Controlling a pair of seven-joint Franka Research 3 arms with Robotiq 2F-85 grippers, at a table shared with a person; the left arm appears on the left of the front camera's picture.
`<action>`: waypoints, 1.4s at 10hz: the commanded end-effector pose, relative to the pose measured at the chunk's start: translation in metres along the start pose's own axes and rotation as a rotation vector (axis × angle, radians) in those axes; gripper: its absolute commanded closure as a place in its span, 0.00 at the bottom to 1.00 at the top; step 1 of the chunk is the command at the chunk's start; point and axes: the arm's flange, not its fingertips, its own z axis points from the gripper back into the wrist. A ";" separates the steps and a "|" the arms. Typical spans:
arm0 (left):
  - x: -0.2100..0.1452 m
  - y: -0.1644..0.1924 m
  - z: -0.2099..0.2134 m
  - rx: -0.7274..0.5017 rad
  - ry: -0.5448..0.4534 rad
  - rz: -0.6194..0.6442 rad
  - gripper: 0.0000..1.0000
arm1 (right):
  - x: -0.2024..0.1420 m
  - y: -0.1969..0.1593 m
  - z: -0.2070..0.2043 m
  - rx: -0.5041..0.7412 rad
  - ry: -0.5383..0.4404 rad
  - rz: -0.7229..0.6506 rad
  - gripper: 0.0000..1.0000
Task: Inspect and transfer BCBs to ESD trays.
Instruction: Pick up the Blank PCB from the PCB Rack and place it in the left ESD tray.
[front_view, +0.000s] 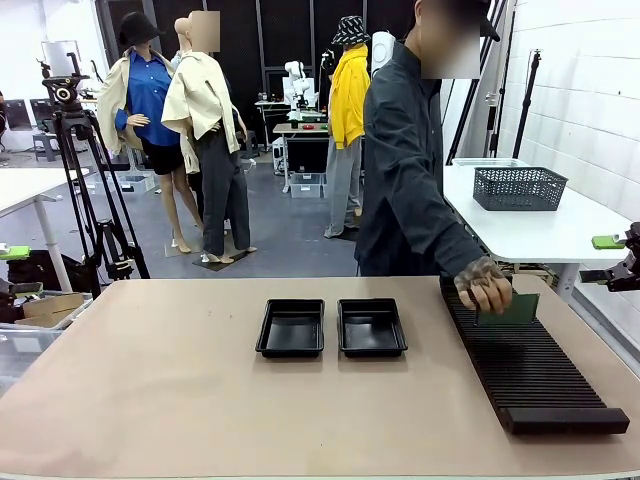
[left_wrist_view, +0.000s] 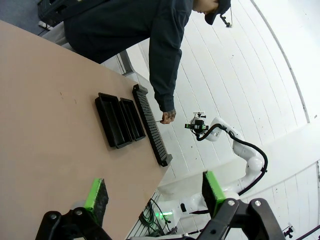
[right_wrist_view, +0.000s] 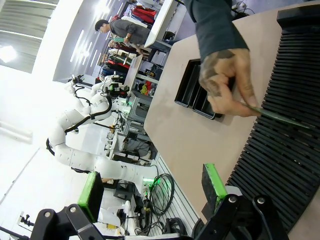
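Black plastic trays (front_view: 291, 330) sit side by side at the middle of the table (front_view: 150, 390), both bare inside, so by my reading nothing is transferred yet. The one board (front_view: 520, 308) I can make out is in the person's hand (front_view: 485, 283), at about 3 o'clock from the trays, held upright over the far end of the long ribbed rack (front_view: 535, 375); whether its lower edge sits in a slot I cannot tell. It looks like the person is setting the board into the rack, before the picking-up or looking-over step, with the placing in a tray left to do, and then a second board, whose place I cannot tell. The left claw (left_wrist_view: 155, 194) hangs wide open with nothing between its green pads, well apart from the trays, which lie at about 11 o'clock in its own camera. The right claw (right_wrist_view: 152, 189) is likewise spread wide and empty, near the rack. The front camera gives the trays' bare floors plainly, where the wrist cameras see them from the side. The right wrist camera shows the pinch itself, the board thin and edge-on above the ribs. The left wrist camera takes in the right arm (left_wrist_view: 255, 162) beyond the table's edge.
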 end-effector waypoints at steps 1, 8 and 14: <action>-0.001 -0.001 0.000 0.010 -0.002 0.008 0.00 | -0.003 0.000 0.000 0.001 -0.001 -0.004 0.00; -0.001 -0.001 0.000 0.010 -0.002 0.008 0.00 | -0.003 0.000 0.000 0.001 -0.001 -0.004 0.00; -0.001 -0.001 0.000 0.010 -0.002 0.008 0.00 | -0.003 0.000 0.000 0.001 -0.001 -0.004 0.00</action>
